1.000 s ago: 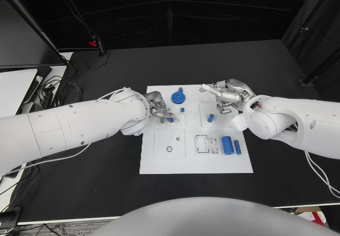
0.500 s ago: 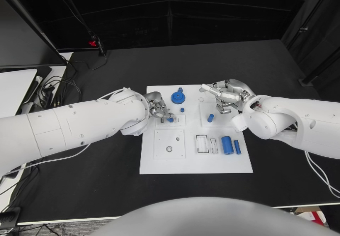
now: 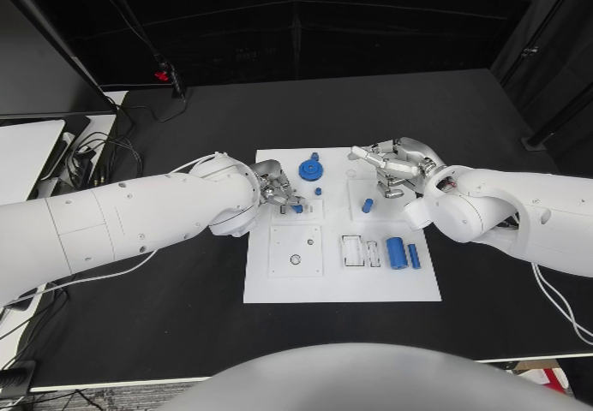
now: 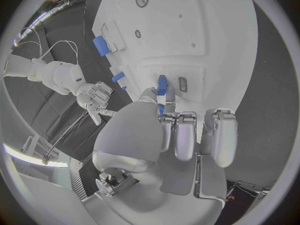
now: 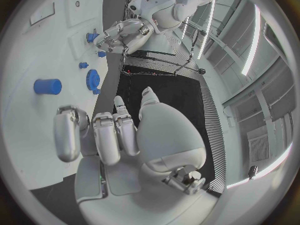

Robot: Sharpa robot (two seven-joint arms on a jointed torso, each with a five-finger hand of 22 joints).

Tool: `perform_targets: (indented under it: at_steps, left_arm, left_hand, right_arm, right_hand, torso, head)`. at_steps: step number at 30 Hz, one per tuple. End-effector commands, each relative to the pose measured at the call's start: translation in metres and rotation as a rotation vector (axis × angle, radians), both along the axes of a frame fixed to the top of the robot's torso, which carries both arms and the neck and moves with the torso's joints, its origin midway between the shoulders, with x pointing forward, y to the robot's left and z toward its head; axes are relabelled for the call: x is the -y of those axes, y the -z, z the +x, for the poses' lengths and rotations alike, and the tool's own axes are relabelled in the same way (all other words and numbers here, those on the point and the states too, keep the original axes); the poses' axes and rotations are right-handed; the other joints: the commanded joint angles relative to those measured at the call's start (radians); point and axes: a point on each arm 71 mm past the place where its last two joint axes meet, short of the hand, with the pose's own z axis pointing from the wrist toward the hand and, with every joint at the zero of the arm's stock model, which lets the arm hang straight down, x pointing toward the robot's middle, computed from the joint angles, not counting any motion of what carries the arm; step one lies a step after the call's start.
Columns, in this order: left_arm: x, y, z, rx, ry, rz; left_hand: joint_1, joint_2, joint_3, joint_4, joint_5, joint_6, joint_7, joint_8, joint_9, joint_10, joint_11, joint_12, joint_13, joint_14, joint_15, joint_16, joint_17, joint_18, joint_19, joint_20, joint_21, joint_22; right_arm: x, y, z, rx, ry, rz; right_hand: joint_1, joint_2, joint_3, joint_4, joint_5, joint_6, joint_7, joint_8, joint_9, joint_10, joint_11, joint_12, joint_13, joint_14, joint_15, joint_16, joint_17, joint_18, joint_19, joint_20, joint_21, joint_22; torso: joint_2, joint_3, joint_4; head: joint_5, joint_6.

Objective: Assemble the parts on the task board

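Pinching a small blue peg-like plastic part (image 4: 162, 85) between my left hand's (image 3: 278, 190) fingertips, I hold it just over a small slot in the flat white plastic task board (image 3: 340, 282), seemingly touching it. My right hand (image 3: 393, 168) hovers over the board's far right area, fingers curled, holding nothing. A blue toothed gear (image 3: 310, 169) sits between my hands, and a larger blue cylinder (image 3: 397, 253) lies nearer me.

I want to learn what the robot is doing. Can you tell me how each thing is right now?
Left hand: pinching a small blue piece over the white board.
Right hand: fingers curled, holding nothing.
Blue gear: resting on the board.
Big blue cylinder: lying on its side.
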Motion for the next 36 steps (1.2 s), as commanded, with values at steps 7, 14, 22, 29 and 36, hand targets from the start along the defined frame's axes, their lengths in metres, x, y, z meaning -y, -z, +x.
perform_targets:
  at_steps: [7, 14, 22, 29, 36]
  left_arm:
    - [0.0002, 0.0028, -0.0018, -0.013, 0.011, 0.012]
    - [-0.0007, 0.0033, -0.0024, -0.019, 0.01, 0.017]
    - [-0.0025, 0.0035, -0.0024, -0.021, 0.006, 0.018]
    - [-0.0045, 0.003, -0.0026, -0.014, -0.002, 0.012]
    - [-0.0053, 0.0022, -0.0029, -0.005, -0.006, 0.003]
  left_hand:
    - [-0.089, 0.007, -0.037, 0.0, -0.021, -0.019, 0.003, 0.022, -0.009, 0.116, 0.001, 0.001, 0.221, 0.103, 0.011, 0.001, 0.263, 0.009, 0.056, 0.01, -0.002, 0.243]
    - [-0.106, 0.018, -0.043, -0.001, -0.024, -0.011, -0.003, 0.05, -0.001, 0.116, -0.004, 0.001, 0.221, 0.103, 0.009, 0.001, 0.263, 0.009, 0.054, 0.01, -0.003, 0.243]
    - [-0.097, 0.025, -0.039, -0.002, -0.014, -0.008, -0.011, 0.073, 0.009, 0.116, -0.01, 0.001, 0.221, 0.103, 0.004, 0.001, 0.263, 0.01, 0.054, 0.008, -0.004, 0.242]
    - [-0.103, 0.033, -0.039, 0.0, -0.006, -0.007, -0.014, 0.092, 0.018, 0.116, -0.013, 0.001, 0.221, 0.103, 0.001, 0.001, 0.263, 0.01, 0.053, 0.005, -0.005, 0.242]
    - [-0.114, 0.035, -0.043, 0.0, -0.003, -0.014, -0.015, 0.109, 0.03, 0.116, -0.015, 0.001, 0.221, 0.103, -0.001, 0.001, 0.263, 0.01, 0.053, 0.003, -0.004, 0.242]
  right_arm:
    - [-0.001, -0.0011, -0.0002, 0.005, -0.008, 0.007]
    - [-0.0009, -0.0011, -0.0003, 0.004, -0.008, 0.007]
    - [-0.0008, -0.001, -0.0001, 0.005, -0.007, 0.006]
    - [-0.0006, -0.001, 0.0, 0.005, -0.006, 0.006]
    - [-0.0003, -0.0009, 0.0002, 0.005, -0.005, 0.006]
  right_hand:
    - [-0.001, 0.009, -0.005, 0.0, 0.0, -0.004, 0.018, 0.007, 0.001, 0.104, 0.008, 0.003, 0.263, 0.104, 0.006, 0.002, 0.263, 0.009, -0.005, 0.001, -0.002, 0.194]
    - [-0.001, 0.009, -0.005, 0.0, 0.0, -0.004, 0.018, 0.007, 0.001, 0.104, 0.008, 0.003, 0.263, 0.104, 0.006, 0.002, 0.263, 0.009, -0.005, 0.001, -0.002, 0.194]
    - [0.0, 0.01, -0.005, 0.0, 0.0, -0.004, 0.018, 0.008, 0.001, 0.104, 0.008, 0.003, 0.263, 0.104, 0.006, 0.002, 0.263, 0.009, -0.004, 0.002, -0.001, 0.195]
    - [0.0, 0.01, -0.005, 0.0, 0.0, -0.004, 0.018, 0.008, 0.001, 0.104, 0.008, 0.003, 0.263, 0.104, 0.006, 0.002, 0.263, 0.009, -0.004, 0.002, -0.001, 0.195]
    - [0.0, 0.011, -0.006, 0.0, 0.0, -0.004, 0.018, 0.009, 0.001, 0.104, 0.008, 0.003, 0.263, 0.104, 0.006, 0.002, 0.263, 0.009, -0.005, 0.002, -0.002, 0.194]
  torso:
    - [0.0, 0.0004, -0.0003]
    - [0.0, 0.0005, 0.0003]
    - [0.0, 0.0007, 0.0005]
    - [0.0, 0.0001, 0.0004]
    - [0.0, 0.0002, 0.0001]
  head:
    - [-0.001, 0.0]
    - [-0.001, 0.0]
    - [-0.002, 0.0]
    - [-0.002, 0.0]
    - [-0.001, 0.0]
